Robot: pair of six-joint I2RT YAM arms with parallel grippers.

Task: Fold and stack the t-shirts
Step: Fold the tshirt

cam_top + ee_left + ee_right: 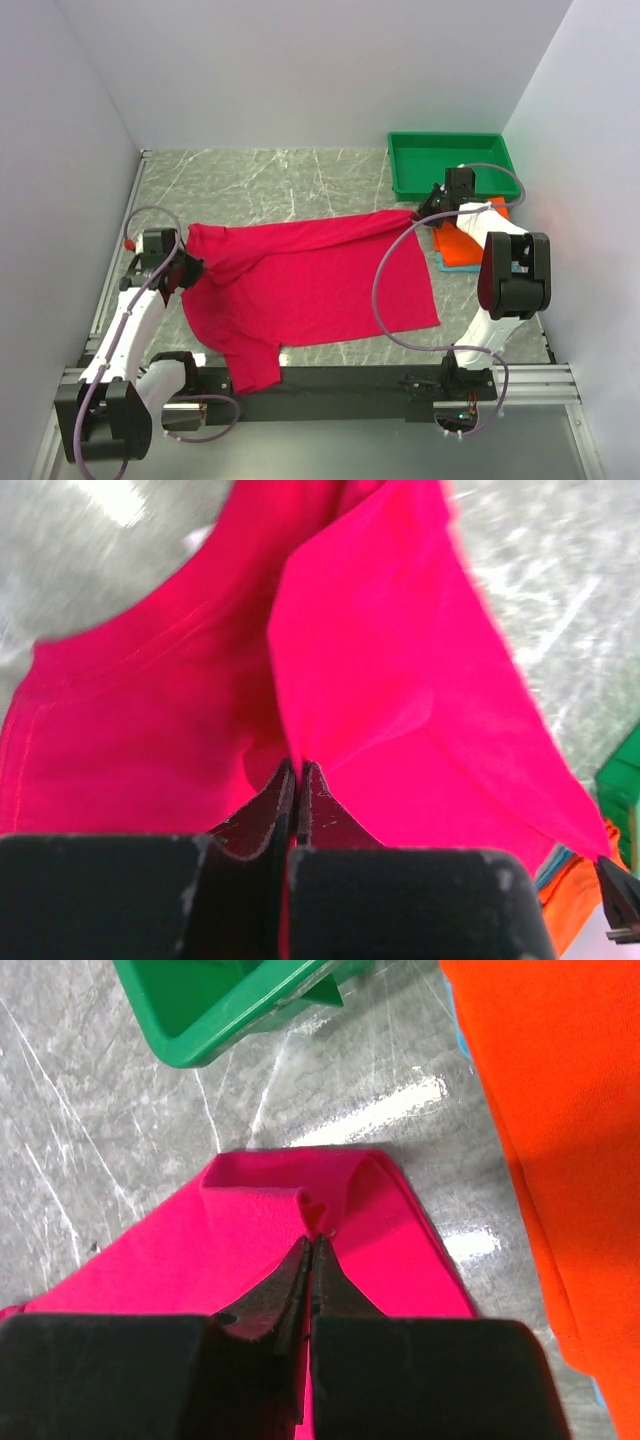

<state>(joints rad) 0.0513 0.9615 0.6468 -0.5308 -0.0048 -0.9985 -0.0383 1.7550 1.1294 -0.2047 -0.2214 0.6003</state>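
On table (270, 180), crimson-pink t-shirt (310, 280) spread; left fingers (297, 775) and right fingers (311, 1252) each clenched on its edges.

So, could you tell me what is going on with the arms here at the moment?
Both arms are working on the crimson-pink t-shirt, which lies spread on the table. The left gripper is pinched shut on its left side, the right gripper on a folded-over corner near the green tray. The orange t-shirt lies on the teal t-shirt beside the tray.
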